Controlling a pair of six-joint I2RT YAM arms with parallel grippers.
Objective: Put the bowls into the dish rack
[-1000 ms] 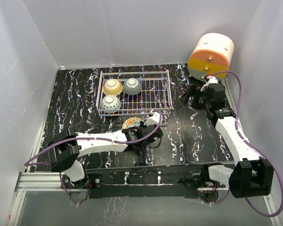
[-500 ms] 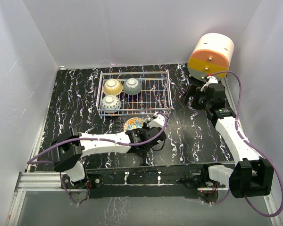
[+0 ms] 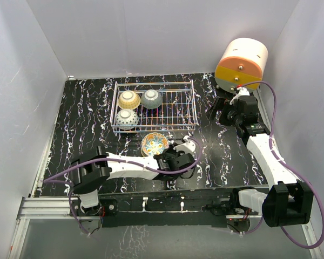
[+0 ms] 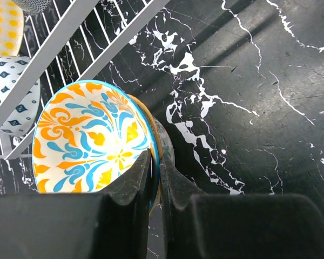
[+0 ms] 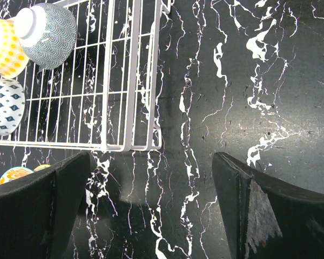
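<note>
**Left arm** (image 3: pixel 127 164): lies low and nearly level, reaching from its base at the near left corner toward the centre, with the forearm angled slightly away from the base row. **Left gripper** (image 4: pixel 155 162): clamped on the rim of a bowl (image 4: pixel 92 140), one finger inside and one outside, the jaws almost meeting.

**Right arm** (image 3: pixel 264 148): stretches from its base at the near right corner forward along the right side. Its wrist (image 3: pixel 247 116) is turned toward the left. **Right gripper** (image 5: pixel 151 156): fingers (image 5: pixel 48 205) spread wide apart, with nothing between them.
</note>
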